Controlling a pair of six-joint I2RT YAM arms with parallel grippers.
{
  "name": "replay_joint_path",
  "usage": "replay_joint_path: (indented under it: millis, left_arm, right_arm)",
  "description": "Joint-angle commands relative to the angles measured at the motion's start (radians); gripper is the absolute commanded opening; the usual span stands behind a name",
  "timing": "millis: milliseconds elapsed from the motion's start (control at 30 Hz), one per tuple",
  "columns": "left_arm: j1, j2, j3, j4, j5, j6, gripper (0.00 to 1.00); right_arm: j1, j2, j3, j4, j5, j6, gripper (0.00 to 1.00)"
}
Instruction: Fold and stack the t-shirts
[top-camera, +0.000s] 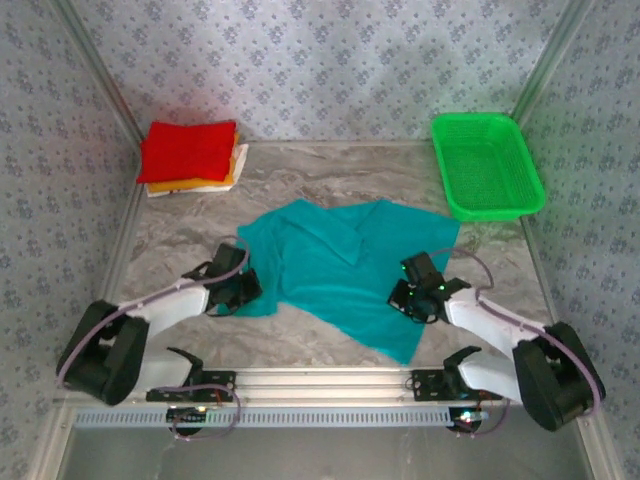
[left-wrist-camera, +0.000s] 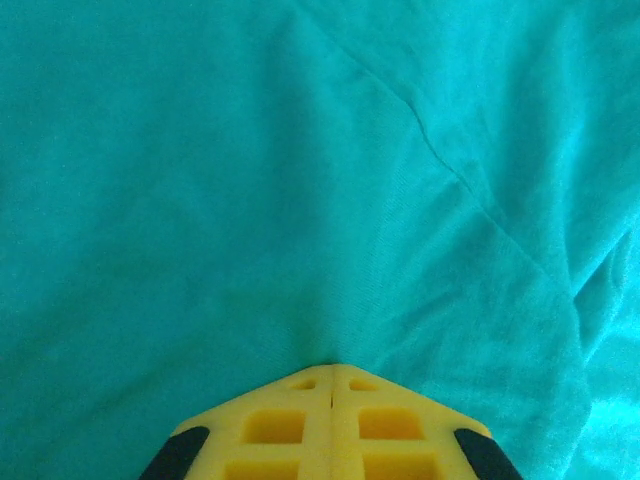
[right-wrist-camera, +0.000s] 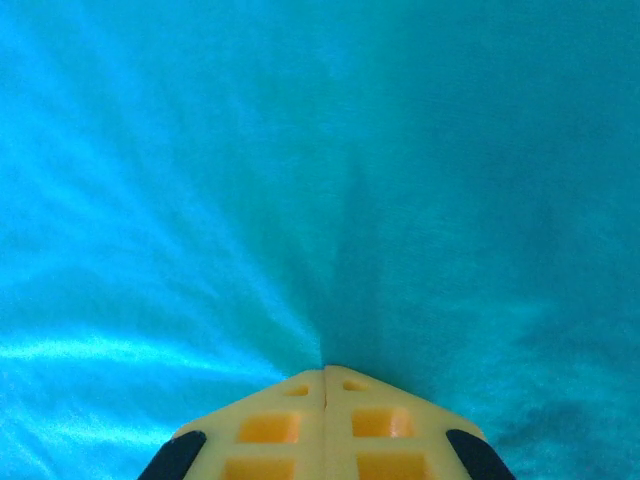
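A teal t-shirt (top-camera: 340, 265) lies spread and rumpled in the middle of the table, with one flap folded over near its top. My left gripper (top-camera: 250, 288) sits at the shirt's left edge. In the left wrist view its yellow fingers (left-wrist-camera: 290, 425) are pressed together, and the gripper (left-wrist-camera: 331, 368) pinches the teal cloth (left-wrist-camera: 300, 180) at its tip. My right gripper (top-camera: 402, 297) is at the shirt's right side. It (right-wrist-camera: 325, 370) is also shut, and creases in the teal fabric (right-wrist-camera: 420, 180) fan out from its tip. A folded stack with a red t-shirt (top-camera: 188, 148) on top lies at the back left.
Orange-yellow and white folded shirts (top-camera: 232, 176) peek out under the red one. A bright green mesh basket (top-camera: 487, 165) stands at the back right corner. Patterned walls close in the table on three sides, and a metal rail (top-camera: 320, 382) runs along the near edge.
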Motion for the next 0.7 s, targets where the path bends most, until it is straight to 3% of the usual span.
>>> replay_joint_path:
  millis: [0, 133, 267, 333, 433, 600, 667]
  left_arm:
    - [-0.066, -0.122, -0.041, -0.334, -0.088, -0.113, 0.0]
    - [-0.064, -0.275, 0.035, -0.438, -0.158, -0.045, 0.0]
    - [-0.064, -0.199, 0.282, -0.398, -0.233, 0.272, 0.0]
    - [-0.069, -0.073, 0.449, -0.342, -0.18, 0.491, 0.04]
    - [-0.102, 0.148, 0.697, -0.308, -0.094, 0.718, 0.13]
    - [-0.25, 0.556, 1.109, -0.436, -0.109, 0.899, 0.33]
    - [-0.304, 0.687, 1.234, -0.507, -0.109, 0.927, 0.55]
  right_arm:
    - [-0.076, -0.038, -0.018, -0.144, -0.01, -0.055, 0.0]
    - [-0.097, -0.003, 0.14, -0.13, -0.001, -0.218, 0.05]
    - [-0.099, 0.043, 0.242, -0.095, -0.004, -0.288, 0.09]
    - [-0.129, 0.083, 0.284, -0.068, -0.045, -0.288, 0.09]
    - [-0.163, 0.114, 0.342, -0.031, -0.059, -0.328, 0.14]
    - [-0.216, 0.006, 0.345, -0.002, 0.07, -0.277, 0.21]
    - [-0.238, -0.063, 0.305, 0.031, 0.13, -0.243, 0.22]
